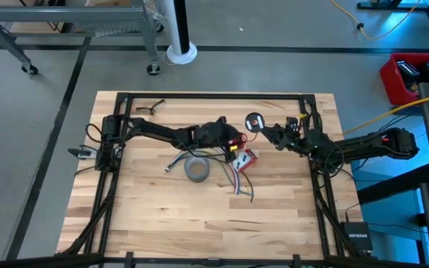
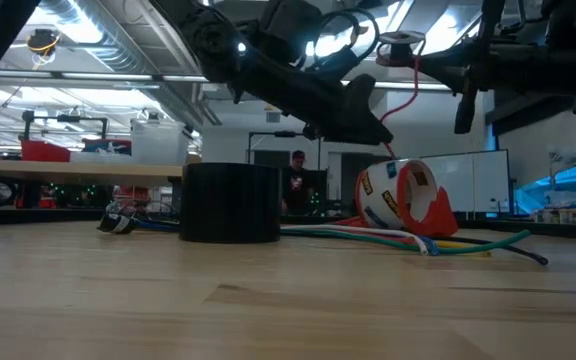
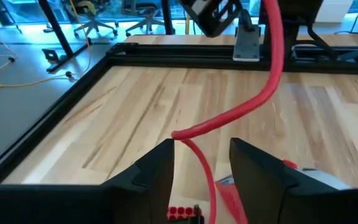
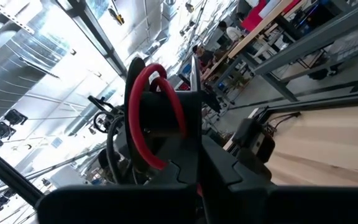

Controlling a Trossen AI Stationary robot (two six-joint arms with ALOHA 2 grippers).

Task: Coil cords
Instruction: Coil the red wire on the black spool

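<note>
Two arms meet mid-table over the grey tape roll (image 1: 197,170) and loose cables (image 2: 408,241). Left gripper (image 3: 201,168) is parted, red wire (image 3: 253,102) running between its fingers. Farther right, right gripper (image 4: 194,158) is clamped on red-wound black coil (image 1: 255,121), held high; the high and low views show the coil too.

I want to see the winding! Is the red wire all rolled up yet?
Not yet. Part of the red wire is looped at the right gripper; the rest runs loose past the left gripper.
</note>
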